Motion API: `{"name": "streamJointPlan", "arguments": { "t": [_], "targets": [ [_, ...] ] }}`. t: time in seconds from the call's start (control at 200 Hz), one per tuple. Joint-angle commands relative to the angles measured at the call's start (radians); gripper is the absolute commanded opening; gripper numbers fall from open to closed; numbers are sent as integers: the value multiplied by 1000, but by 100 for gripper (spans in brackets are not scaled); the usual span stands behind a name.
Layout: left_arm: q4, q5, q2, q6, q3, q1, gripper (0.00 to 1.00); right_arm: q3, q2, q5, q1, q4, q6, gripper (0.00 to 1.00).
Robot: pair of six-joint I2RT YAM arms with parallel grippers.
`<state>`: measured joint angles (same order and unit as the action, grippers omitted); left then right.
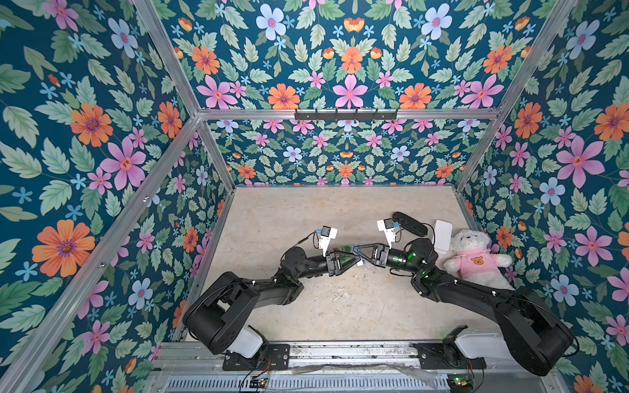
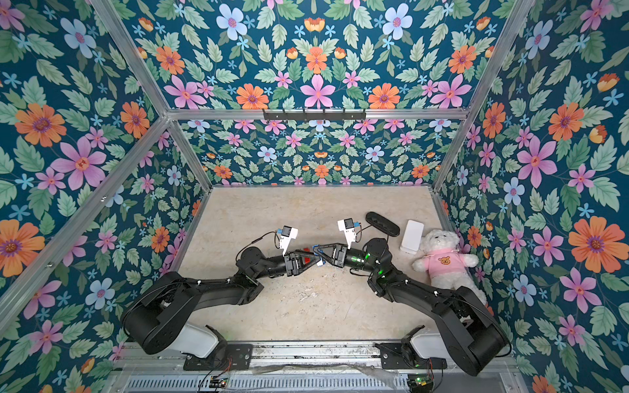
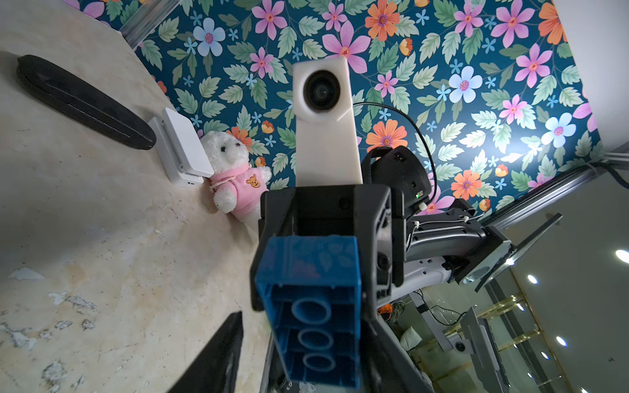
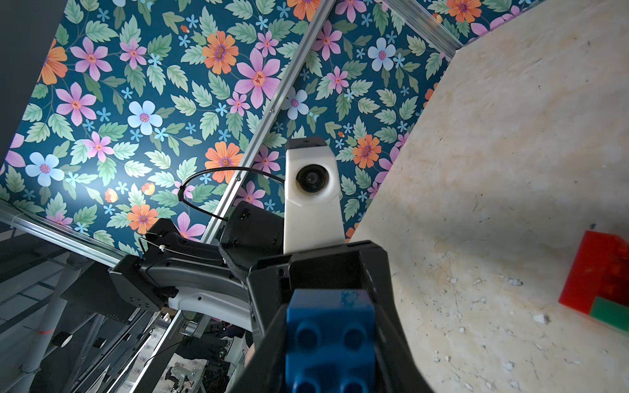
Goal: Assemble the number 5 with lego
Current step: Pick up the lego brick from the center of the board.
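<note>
Turning its hollow underside toward the left gripper (image 1: 357,260), the blue brick (image 4: 330,340) sits clenched in the right gripper (image 1: 355,248) near the tabletop's (image 1: 306,221) middle, probably for a handover. The left gripper stands half open, one finger (image 3: 218,350) clear of the brick. The red brick (image 4: 599,272) and green brick (image 4: 612,313) lie at its nine o'clock.

blue brick (image 3: 313,272): glossy plastic | tabletop (image 1: 340,211): matt, scuffed | teddy bear (image 1: 471,248): plush cloth | frame rail (image 1: 245,113): metal

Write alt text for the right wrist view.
A blue lego brick, studs toward the camera, sits clamped in the right gripper, facing the left arm's white wrist camera. A red brick with a green brick against it lies on the table.
</note>
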<state>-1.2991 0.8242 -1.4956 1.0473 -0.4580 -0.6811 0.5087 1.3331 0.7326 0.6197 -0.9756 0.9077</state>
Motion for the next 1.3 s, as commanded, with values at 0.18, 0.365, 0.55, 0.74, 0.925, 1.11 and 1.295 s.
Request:
{"name": "streamJointPlan", "arguments": {
  "t": [0.18,0.365,0.55,0.74,0.925,1.11,1.295],
  "targets": [
    [-67,7,-2,18,-13,-9,30,5,2,21,2,-33,7,49],
    [-43,0,9,8,-10,-8,25,13,-55,-25,-6,75,-43,66],
    [-32,-13,31,8,1,14,25,-56,-161,-72,-39,116,-56,68],
    [-35,8,30,27,-23,16,25,-125,-174,-59,-37,44,-29,73],
    [-65,20,23,54,-24,15,25,-150,-152,-23,-14,-67,-8,75],
    [-86,28,20,73,-22,16,24,-136,-127,3,12,-115,-8,72],
    [-93,34,15,83,-22,16,24,-127,-117,11,14,-149,4,63]
  ]
}}
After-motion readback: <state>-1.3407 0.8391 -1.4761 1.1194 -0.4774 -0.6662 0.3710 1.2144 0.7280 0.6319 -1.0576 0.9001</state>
